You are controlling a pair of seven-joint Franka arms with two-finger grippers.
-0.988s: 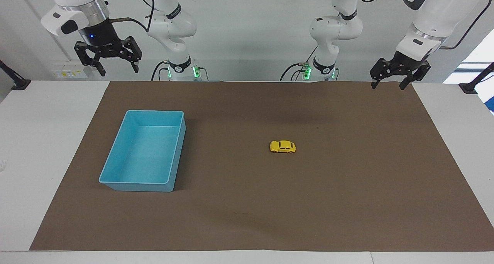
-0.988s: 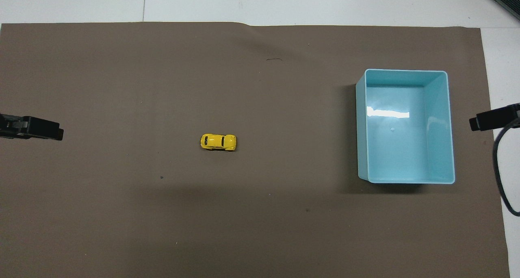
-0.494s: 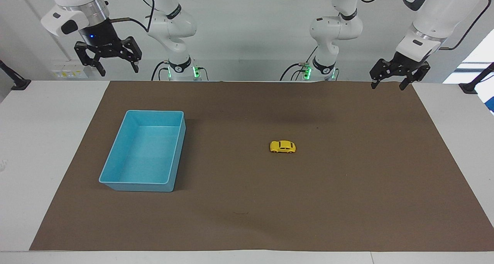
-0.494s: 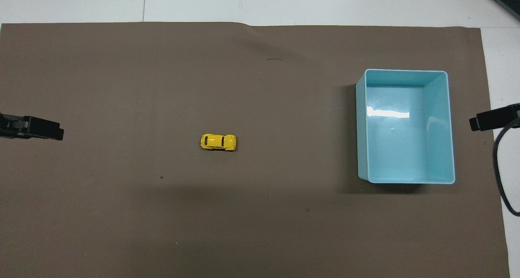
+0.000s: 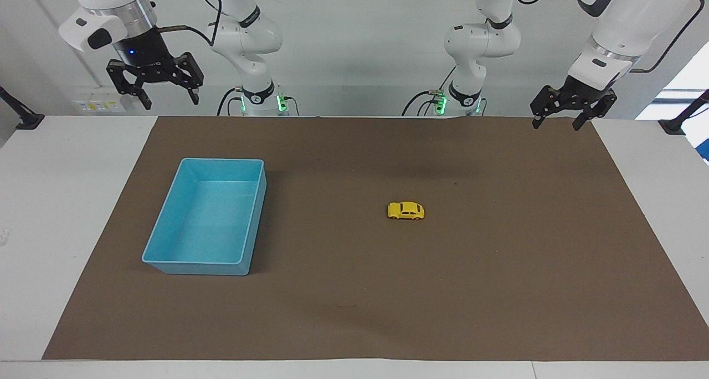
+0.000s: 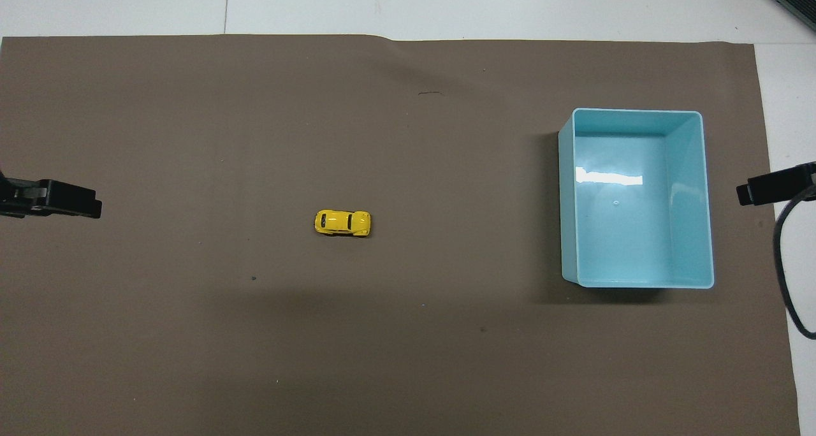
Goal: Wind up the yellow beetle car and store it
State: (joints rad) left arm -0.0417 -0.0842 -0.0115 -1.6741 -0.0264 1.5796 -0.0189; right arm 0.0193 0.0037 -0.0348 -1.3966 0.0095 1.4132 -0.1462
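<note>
Resting on the brown mat [image 5: 498, 290] beside the light-blue plastic bin [image 5: 166, 224], the tiny yellow beetle car [image 5: 406, 210] was untouched; left gripper [image 5: 556, 122] and right gripper [image 5: 166, 98] were held spread, empty. Grasping seemed required next.

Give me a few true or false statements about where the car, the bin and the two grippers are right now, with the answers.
1. The car sits on the brown mat, outside the bin. True.
2. The bin holds a second toy. False: nothing shows inside it.
3. The left gripper grips the car. False: it hangs open over the mat's edge near its own base, holding nothing.
4. The right gripper is raised and open. True.
5. The bin stands toward the right arm's end of the table. True.
6. The car lies on its roof. False: it stands on its wheels.
</note>
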